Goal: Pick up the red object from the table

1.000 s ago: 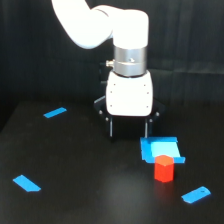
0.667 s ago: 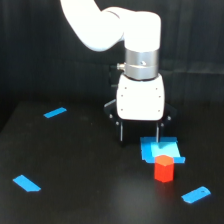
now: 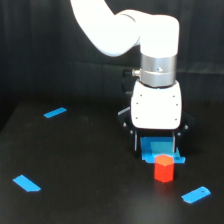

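Your pincer (image 3: 155, 148) has swung from mid-worktop toward four o'clock and now hangs spread just behind the red object (image 3: 163, 169), above the blue square piece (image 3: 159, 150). The block stands upright on the worktop (image 3: 90, 190) at five o'clock, untouched. You're nearly aligned; I'd expect a short advance, then descent.

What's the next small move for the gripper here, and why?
Probably a short shift toward the camera, then straight down. The gripper hangs open over the blue square piece, just behind the red object, which stands upright on the table and is not yet between the fingers. Centering over it first should let the fingers straddle it rather than the blue piece.
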